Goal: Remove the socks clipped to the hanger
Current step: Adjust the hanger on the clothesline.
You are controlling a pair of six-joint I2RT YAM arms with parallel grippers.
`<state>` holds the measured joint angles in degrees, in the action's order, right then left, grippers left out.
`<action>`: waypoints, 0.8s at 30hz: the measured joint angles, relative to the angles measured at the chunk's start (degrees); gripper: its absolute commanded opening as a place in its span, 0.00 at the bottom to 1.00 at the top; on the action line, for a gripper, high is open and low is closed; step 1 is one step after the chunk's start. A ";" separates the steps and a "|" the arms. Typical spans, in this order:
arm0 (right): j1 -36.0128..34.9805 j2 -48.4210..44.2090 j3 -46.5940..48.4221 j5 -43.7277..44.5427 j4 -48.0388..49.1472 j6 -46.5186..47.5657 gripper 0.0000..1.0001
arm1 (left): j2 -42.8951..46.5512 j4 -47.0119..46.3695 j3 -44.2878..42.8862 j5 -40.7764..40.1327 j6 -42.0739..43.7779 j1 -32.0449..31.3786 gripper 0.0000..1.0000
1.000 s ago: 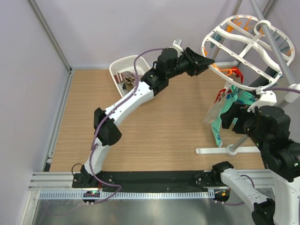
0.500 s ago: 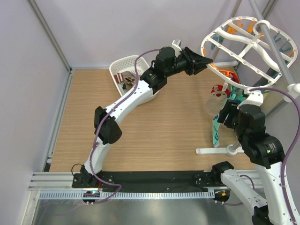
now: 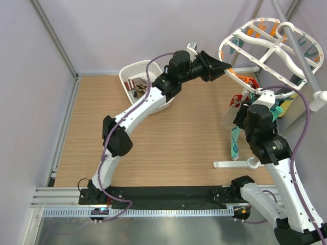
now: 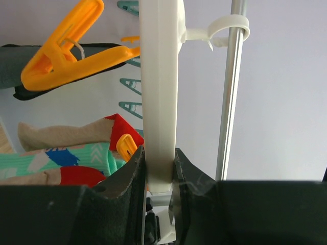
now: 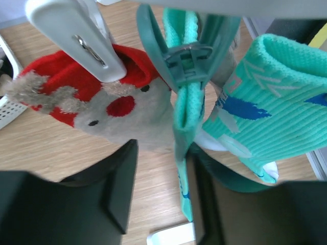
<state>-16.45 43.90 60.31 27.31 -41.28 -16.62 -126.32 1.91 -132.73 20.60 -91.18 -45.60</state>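
Observation:
The white oval hanger [image 3: 265, 46] hangs on a slanted pole at the upper right. My left gripper [image 3: 225, 66] is shut on its near rim [image 4: 159, 76], which stands squeezed between both jaws. Below the rim dangle the socks. A long teal sock [image 5: 185, 127] hangs from a teal peg [image 5: 186, 58], and a red-and-grey sock [image 5: 117, 117] hangs from a white peg [image 5: 87, 41]. My right gripper [image 5: 162, 189] is open around the teal sock's lower part [image 3: 234, 143]; the sock lies against the right finger, with a gap to the left one.
A white perforated basket [image 3: 138, 71] with socks in it stands at the back. The stand's white foot [image 3: 232, 164] lies on the wooden table beneath the socks. A second teal sock with blue marks [image 5: 271, 97] hangs right of my fingers. An orange peg [image 4: 66, 56] dangles by the rim.
My right arm has swung down and left to the hanging socks, and its jaws have narrowed around the teal sock. The left gripper holds the rim as before.

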 measured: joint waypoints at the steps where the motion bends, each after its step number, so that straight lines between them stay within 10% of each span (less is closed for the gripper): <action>1: 0.00 0.04 -0.59 0.13 0.42 -0.02 0.41 | 0.00 0.00 0.02 0.02 0.13 0.02 0.15; 7: 0.00 -0.22 -0.85 0.70 1.33 0.20 0.01 | 0.39 -0.81 2.69 0.46 2.47 0.96 0.36; 24: 0.00 0.50 -0.20 0.20 1.20 0.39 0.01 | 12.66 11.08 10.93 -1.16 23.28 6.05 0.69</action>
<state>-16.45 44.40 60.12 27.51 -40.07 -16.23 -113.67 12.99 -121.80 19.44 -67.90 -39.55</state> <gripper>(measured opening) 0.049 0.688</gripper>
